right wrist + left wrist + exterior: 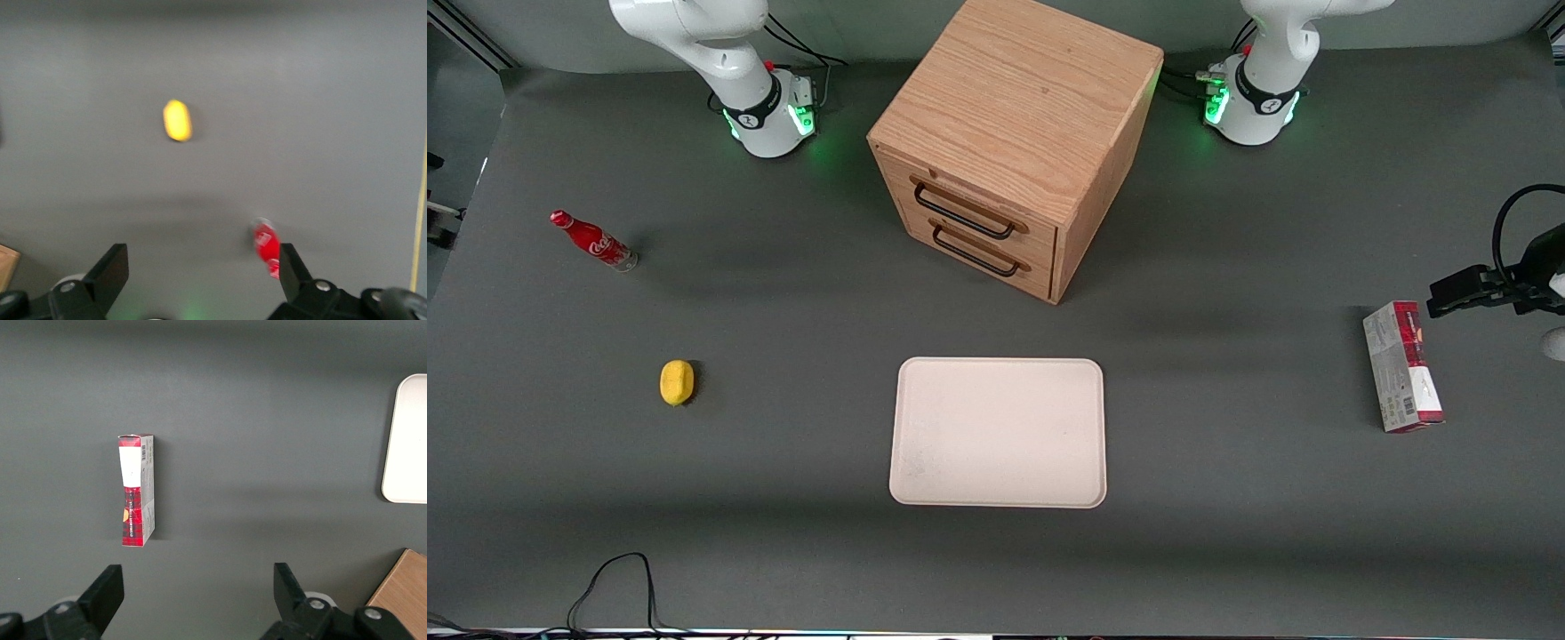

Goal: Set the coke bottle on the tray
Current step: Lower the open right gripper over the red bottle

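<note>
Wooden cabinet (1009, 142) blocks nothing; your cream tray (998, 432) lies nearer the camera, bare and ready. Your gripper (203, 280) hangs high above the coke bottle (592, 240), fingers spread wide, holding nothing. Bottle stands toward the working arm's end, yellow lump (677, 382) well apart, so reach is free.

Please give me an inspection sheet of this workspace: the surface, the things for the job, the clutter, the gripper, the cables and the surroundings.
Surface: dark grey table, nothing spilled.
Job's things: coke bottle standing on the table toward the working arm's end; tray bare, in front of the drawer cabinet.
Clutter: yellow lump nearer the front camera than the bottle; red-and-grey carton toward the parked arm's end; wooden drawer cabinet, both drawers closed.
Gripper: right gripper open, above the table, bottle beside one finger, holding nothing.
Cables: black cable at the table's near edge.
Surroundings: pale wall behind, floor at the left.
</note>
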Motion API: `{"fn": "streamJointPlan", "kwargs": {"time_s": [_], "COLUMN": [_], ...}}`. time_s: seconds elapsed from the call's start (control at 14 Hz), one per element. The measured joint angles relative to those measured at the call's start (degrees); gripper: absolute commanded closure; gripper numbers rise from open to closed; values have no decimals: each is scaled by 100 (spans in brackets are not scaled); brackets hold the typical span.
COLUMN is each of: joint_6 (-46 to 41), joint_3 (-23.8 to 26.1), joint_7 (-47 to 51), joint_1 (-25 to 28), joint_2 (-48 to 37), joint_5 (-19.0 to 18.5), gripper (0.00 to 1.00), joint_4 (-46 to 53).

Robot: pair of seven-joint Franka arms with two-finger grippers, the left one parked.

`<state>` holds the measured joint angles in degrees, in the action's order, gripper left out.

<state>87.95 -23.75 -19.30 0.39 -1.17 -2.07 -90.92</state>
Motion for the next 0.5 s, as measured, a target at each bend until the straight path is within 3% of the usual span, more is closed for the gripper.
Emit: {"fn": "streamJointPlan", "kwargs": {"time_s": [0.21,0.5], "joint_6": [-58,-84], "joint_3": [-784,-857], "joint_7": [-480,-486], "joint_1": [-26,17], "joint_2": [-325,-1463], "joint_5": [-30,-482], "gripper": [0,0], "joint_4": [-406,-1402]}}
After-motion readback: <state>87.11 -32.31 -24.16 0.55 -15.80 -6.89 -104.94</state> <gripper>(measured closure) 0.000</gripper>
